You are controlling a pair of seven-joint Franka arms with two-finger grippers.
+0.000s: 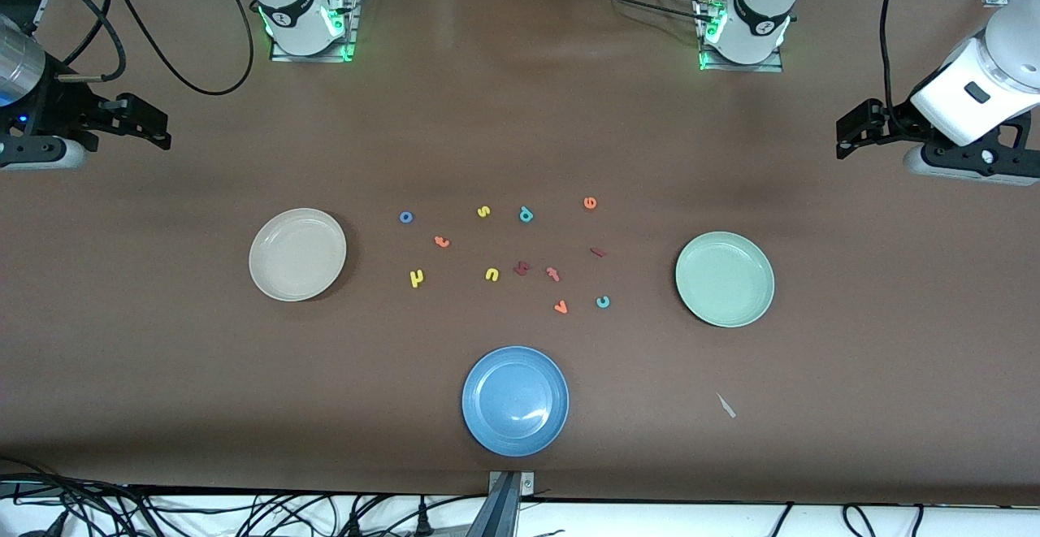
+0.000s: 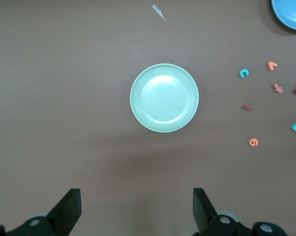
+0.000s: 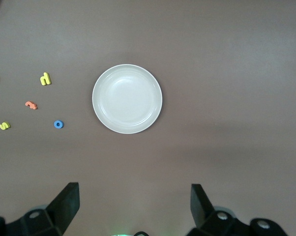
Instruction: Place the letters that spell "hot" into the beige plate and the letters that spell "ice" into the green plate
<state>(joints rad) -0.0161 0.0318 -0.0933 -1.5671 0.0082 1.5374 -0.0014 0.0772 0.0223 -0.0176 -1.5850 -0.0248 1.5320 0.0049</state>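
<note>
The beige plate [image 1: 297, 254] [image 3: 127, 99] and the green plate [image 1: 725, 279] [image 2: 164, 98] both lie empty. Between them are the yellow h [image 1: 417, 278] [image 3: 45, 78], blue o [image 1: 406, 217] [image 3: 58, 124] and orange t [image 1: 441, 241] [image 3: 31, 104]. Closer to the green plate lie the dark red i [image 1: 598, 252] [image 2: 248, 107], teal c [image 1: 603, 302] [image 2: 244, 73] and orange e [image 1: 590, 203] [image 2: 253, 142]. My left gripper [image 1: 853, 129] [image 2: 136, 206] hangs open and empty over the table's left-arm end. My right gripper [image 1: 150, 121] [image 3: 134, 204] hangs open and empty over the right-arm end.
A blue plate [image 1: 515, 400] sits nearest the front camera. Mixed in with the task letters are a yellow s [image 1: 483, 212], yellow u [image 1: 491, 274], teal p [image 1: 526, 214], orange v [image 1: 561, 307], pinkish-red f [image 1: 553, 274] and a dark red letter [image 1: 522, 268]. A paper scrap [image 1: 725, 405] lies near the green plate.
</note>
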